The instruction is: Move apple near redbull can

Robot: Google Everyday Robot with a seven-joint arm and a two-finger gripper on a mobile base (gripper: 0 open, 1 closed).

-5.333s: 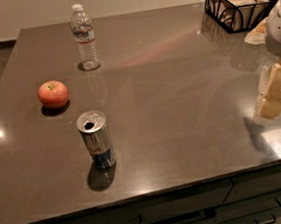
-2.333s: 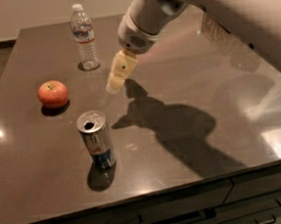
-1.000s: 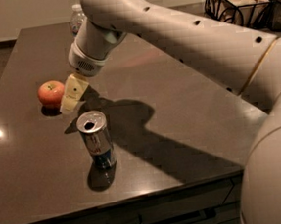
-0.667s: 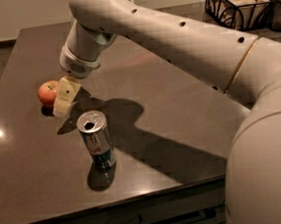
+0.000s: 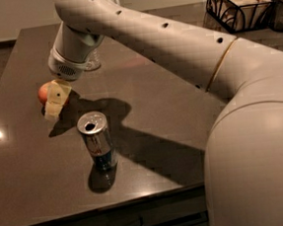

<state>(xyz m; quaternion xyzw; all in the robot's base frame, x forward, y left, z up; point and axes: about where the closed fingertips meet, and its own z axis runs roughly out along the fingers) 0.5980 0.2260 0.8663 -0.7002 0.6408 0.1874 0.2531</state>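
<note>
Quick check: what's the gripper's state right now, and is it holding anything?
Gripper: open and empty. It is low over the table, right against the apple and partly covering it.

I'm finding nothing legible: the redbull can (image 5: 98,148), standing near my gripper (image 5: 53,104) on the camera's side, is showing only blue-and-silver print. The gripper is hanging at the apple (image 5: 43,93), partly covering it.

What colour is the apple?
The apple is red-orange, in the camera view; the gripper partly hides it.
</note>
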